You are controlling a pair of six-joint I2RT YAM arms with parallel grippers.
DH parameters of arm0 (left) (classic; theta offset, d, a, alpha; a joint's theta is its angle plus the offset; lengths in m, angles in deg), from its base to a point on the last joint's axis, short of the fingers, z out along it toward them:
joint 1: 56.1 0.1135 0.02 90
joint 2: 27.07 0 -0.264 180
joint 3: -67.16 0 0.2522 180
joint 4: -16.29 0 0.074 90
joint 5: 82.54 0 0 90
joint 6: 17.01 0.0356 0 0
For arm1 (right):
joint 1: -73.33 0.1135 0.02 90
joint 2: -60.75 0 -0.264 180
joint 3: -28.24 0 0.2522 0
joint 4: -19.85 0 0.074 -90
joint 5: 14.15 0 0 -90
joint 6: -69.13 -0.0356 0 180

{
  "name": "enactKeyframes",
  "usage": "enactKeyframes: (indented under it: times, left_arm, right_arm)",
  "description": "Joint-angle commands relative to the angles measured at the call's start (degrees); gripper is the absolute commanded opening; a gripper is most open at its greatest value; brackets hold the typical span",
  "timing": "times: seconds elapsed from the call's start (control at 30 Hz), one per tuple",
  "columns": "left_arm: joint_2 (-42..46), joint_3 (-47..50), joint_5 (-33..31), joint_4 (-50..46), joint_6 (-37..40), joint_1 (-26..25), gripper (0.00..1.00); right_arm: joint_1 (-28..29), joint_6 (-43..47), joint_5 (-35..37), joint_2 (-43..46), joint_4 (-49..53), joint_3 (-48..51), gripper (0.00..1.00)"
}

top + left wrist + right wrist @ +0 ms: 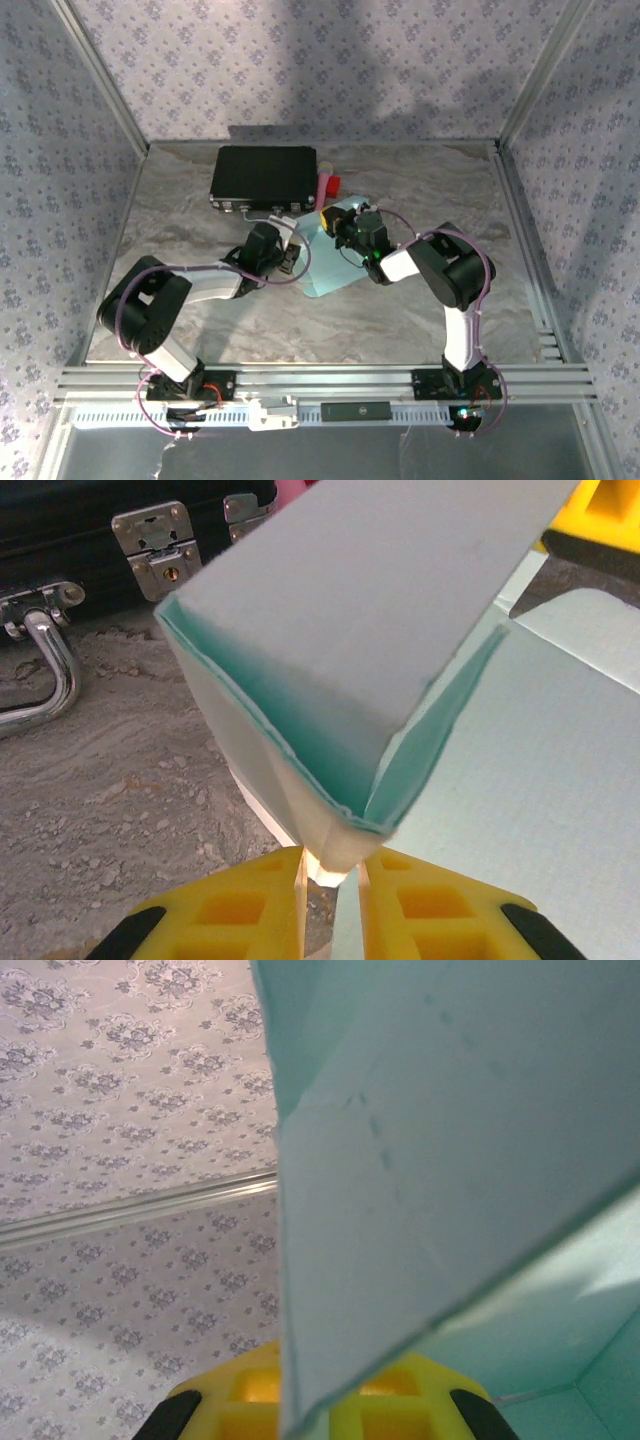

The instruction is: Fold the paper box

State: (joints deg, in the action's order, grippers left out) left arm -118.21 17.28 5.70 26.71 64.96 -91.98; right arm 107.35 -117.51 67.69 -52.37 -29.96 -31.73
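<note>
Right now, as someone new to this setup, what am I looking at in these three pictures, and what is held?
Two robot arms are bolted to the near edge of a table. The overhead picture looks down from behind them; the other two come from a camera on each wrist. A pale blue paper box, partly folded, sits mid-table, a black case behind it. The left gripper is still part open at one corner of the card; the right gripper is shut on another panel's edge.

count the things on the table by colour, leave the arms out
black: 1, the case
light blue: 1, the paper box
red: 1, the small block at the case's right end
pink: 1, the pink piece next to the small block
total: 4
</note>
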Motion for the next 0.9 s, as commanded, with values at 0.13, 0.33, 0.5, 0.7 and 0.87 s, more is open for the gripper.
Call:
enactKeyframes:
  times: [0.13, 0.33, 0.5, 0.7, 0.87]
  left_arm:
    - [2.77, 1.08, 5.16, 1.74, 5.28, 0.28, 0.22]
    - [3.7, 5.18, 4.24, 7.37, 9.31, 0.68, 0.18]
    - [2.65, 4.56, 6.08, 7.76, 8.21, 3.19, 0.12]
    - [3.36, 3.02, 10.69, 6.68, 7.51, 2.53, 0.17]
    - [2.63, 0.7, 10.92, 4.89, 7.59, -0.38, 0.19]
  right_arm:
    - [0.53, -1.37, -2.01, -1.03, 7.58, 0.95, 0.0]
    - [0.43, -1.09, -2.36, -0.71, 8.53, 0.61, 0.0]
    - [0.48, -1.09, -2.47, -0.8, 8.71, 0.27, 0.0]
    - [0.5, -1.05, -2.56, -1.13, 8.73, 0.16, 0.0]
    - [0.78, -1.18, -2.3, -1.47, 8.65, 0.08, 0.0]
